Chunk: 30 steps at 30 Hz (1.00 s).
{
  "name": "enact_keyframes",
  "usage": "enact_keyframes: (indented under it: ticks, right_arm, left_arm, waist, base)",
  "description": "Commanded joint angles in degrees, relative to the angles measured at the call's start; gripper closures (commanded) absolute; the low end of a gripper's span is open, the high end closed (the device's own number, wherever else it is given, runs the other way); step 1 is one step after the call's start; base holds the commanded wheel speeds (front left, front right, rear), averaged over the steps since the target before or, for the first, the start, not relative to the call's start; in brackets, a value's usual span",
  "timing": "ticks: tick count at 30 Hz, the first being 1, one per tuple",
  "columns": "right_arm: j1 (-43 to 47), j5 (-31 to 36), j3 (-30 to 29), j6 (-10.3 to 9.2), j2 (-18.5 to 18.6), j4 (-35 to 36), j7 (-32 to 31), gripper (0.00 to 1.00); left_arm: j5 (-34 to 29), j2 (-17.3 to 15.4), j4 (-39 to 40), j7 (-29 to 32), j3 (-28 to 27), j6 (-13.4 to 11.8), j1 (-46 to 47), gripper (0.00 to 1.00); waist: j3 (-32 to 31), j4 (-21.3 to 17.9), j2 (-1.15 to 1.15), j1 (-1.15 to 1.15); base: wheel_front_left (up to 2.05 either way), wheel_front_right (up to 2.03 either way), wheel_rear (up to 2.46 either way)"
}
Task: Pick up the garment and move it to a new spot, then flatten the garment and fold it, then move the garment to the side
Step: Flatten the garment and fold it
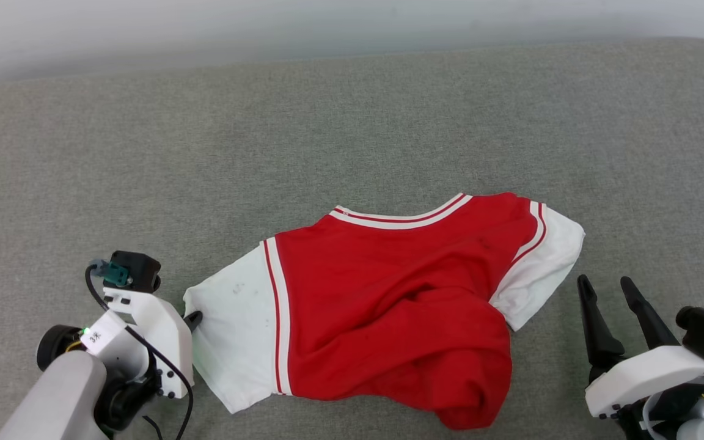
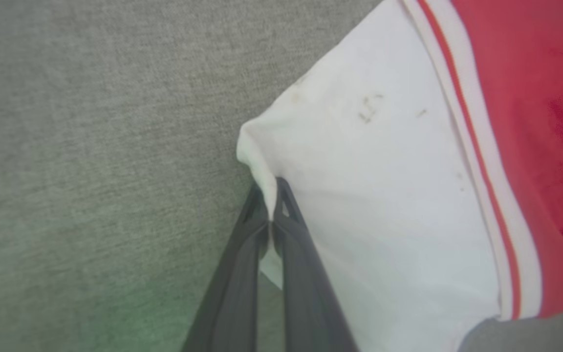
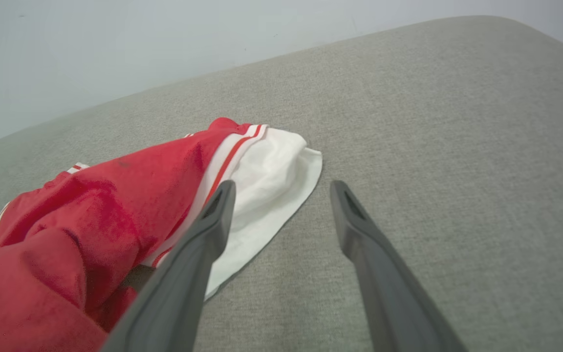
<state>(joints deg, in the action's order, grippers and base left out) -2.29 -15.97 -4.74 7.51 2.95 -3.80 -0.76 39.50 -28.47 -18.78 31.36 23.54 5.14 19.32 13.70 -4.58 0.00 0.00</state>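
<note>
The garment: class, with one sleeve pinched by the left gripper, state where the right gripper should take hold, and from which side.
Probably the outer hem of the white right sleeve, approached from the robot's right. That edge lies exposed beside the open right gripper, and a grip there would mirror the hold of the left gripper. The red body of the garment is bunched.

Garment (image 1: 388, 287) is soft matt cloth, red part slightly fuzzy. Surface (image 1: 352, 122) under it: coarse grey woven fabric. Fingers (image 3: 367, 254) on my right gripper (image 3: 282, 185) look matt dark plastic.
</note>
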Motion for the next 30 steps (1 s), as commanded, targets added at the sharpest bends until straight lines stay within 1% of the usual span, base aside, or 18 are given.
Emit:
enact_keyframes:
  ticks: [1, 2, 5, 9, 11, 15, 19, 23, 25, 28, 30]
  right_arm:
    - [-0.93, -1.04, -0.35, -0.04, -0.11, -0.23, -0.22, 0.00]
    - [-1.37, -1.42, -0.87, -0.04, -0.11, -1.14, -1.23, 0.00]
    - [-2.87, -1.73, -2.66, -0.04, -0.11, -3.49, -4.58, 0.00]
    - [-5.62, -0.82, -5.80, -0.04, -0.07, -6.71, -11.56, 0.00]
    - [-7.45, -0.66, -7.26, -0.04, 0.26, -7.72, -15.50, 0.00]
    - [-11.16, 0.34, -8.63, -0.04, 2.49, -9.36, -23.20, 0.00]
    - [-15.30, 0.78, -7.72, -0.04, 5.11, -10.67, -30.37, 0.00]
    - [-18.98, 0.95, -5.48, -0.04, 6.89, -13.17, -38.04, 0.00]
    - [-20.19, 1.60, -4.58, -0.04, 7.82, -14.82, -40.37, 0.00]
    - [-20.58, 1.66, -3.11, -0.04, 8.01, -18.05, -43.23, 0.00]
    - [-19.77, 0.69, -1.66, -0.02, 7.17, -20.16, -44.90, 0.00]
  left_arm:
    - [0.23, 1.77, -1.09, -0.02, 1.19, -0.09, -2.31, 1.00]
    - [0.33, 1.95, -0.71, -1.00, 0.76, -0.38, -2.33, 1.00]
    - [-0.91, 1.50, 1.13, -5.02, -1.04, -2.37, -2.09, 1.00]
    - [-2.50, 1.58, 4.53, -10.18, -2.98, -5.12, -2.81, 1.00]
    - [-2.45, 1.90, 6.85, -11.32, -3.21, -5.82, -3.33, 1.00]
    - [-3.54, 1.54, 11.52, -12.58, -3.42, -7.23, -4.23, 1.00]
    - [-4.11, 1.91, 15.02, -12.68, -2.66, -7.80, -4.63, 1.00]
    - [-4.33, 2.29, 16.97, -13.05, -2.18, -7.76, -4.56, 1.00]
    - [-4.47, 2.48, 17.44, -13.28, -1.89, -7.48, -4.29, 1.00]
    - [-4.28, 2.84, 17.44, -13.86, -1.36, -6.84, -3.81, 1.00]
    - [-4.01, 3.07, 17.01, -14.21, -1.22, -6.75, -3.90, 1.00]
  waist:
    - [-0.29, 0.28, 0.00, 0.00]
    - [-0.58, 0.50, 0.00, 0.00]
    - [-1.20, 1.21, 0.00, 0.00]
    - [-1.77, 2.61, 0.00, 0.00]
    - [-1.78, 3.37, 0.00, 0.00]
    - [-1.41, 4.87, 0.00, 0.00]
    - [-0.64, 6.29, 0.00, 0.00]
    - [0.28, 7.03, 0.00, 0.00]
    - [0.79, 7.39, 0.00, 0.00]
    - [1.36, 8.02, 0.00, 0.00]
    - [1.56, 8.25, 0.00, 0.00]
  base:
    - [0.00, 0.00, 0.00]
    - [0.00, 0.00, 0.00]
    - [0.00, 0.00, 0.00]
    - [0.00, 0.00, 0.00]
    - [0.00, 0.00, 0.00]
    - [0.00, 0.00, 0.00]
    - [0.00, 0.00, 0.00]
    - [0.00, 0.00, 0.00]
    - [0.00, 0.00, 0.00]
    - [0.00, 0.00, 0.00]
    - [0.00, 0.00, 0.00]
